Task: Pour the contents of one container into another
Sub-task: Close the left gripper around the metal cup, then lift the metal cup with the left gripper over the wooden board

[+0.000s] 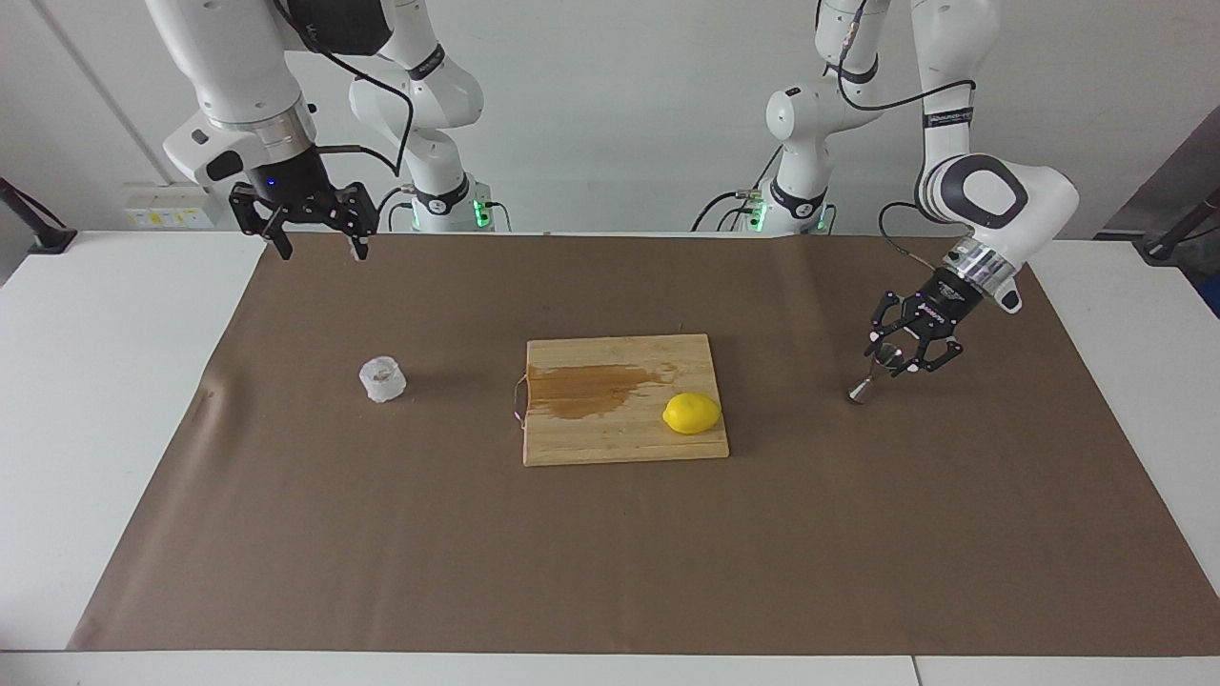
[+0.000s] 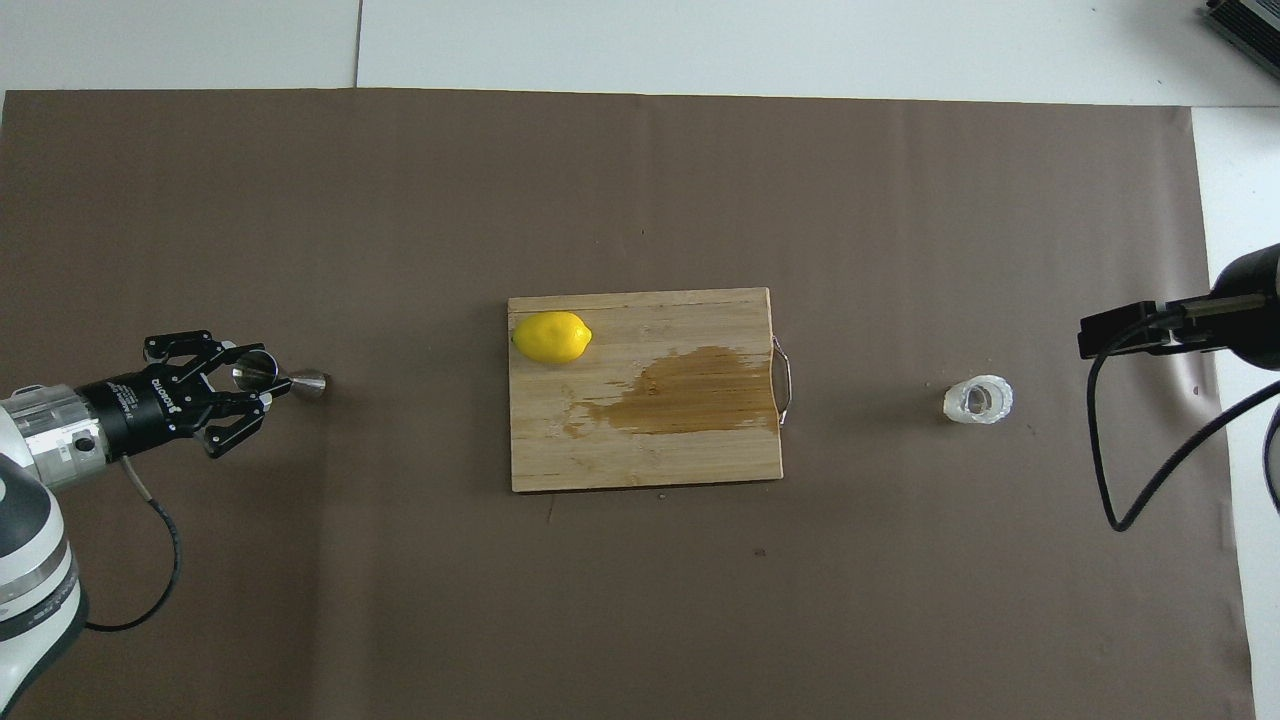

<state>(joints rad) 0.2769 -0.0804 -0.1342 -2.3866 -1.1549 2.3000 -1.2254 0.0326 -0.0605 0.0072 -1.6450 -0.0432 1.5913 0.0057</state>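
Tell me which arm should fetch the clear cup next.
Right. The right gripper hangs open at the clear faceted cup's end of the table, with nothing in it. The left gripper is at the steel jigger, which is tilted at the opposite end.

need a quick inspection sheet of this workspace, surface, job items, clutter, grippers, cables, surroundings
surface: brown paper sheet spread over a white table
clear cup: upright on the paper toward the right arm's end, nothing touching it
jigger: tilted, upper cone between the fingers of the left gripper, lower cone down near the paper
clutter: wooden cutting board at mid table carrying a dark wet stain and a lemon
right gripper: open, raised, waiting near the right-hand edge of the paper
cables: black cable looping off the right arm, clear of the cup
surroundings: white wall, a power socket strip on it
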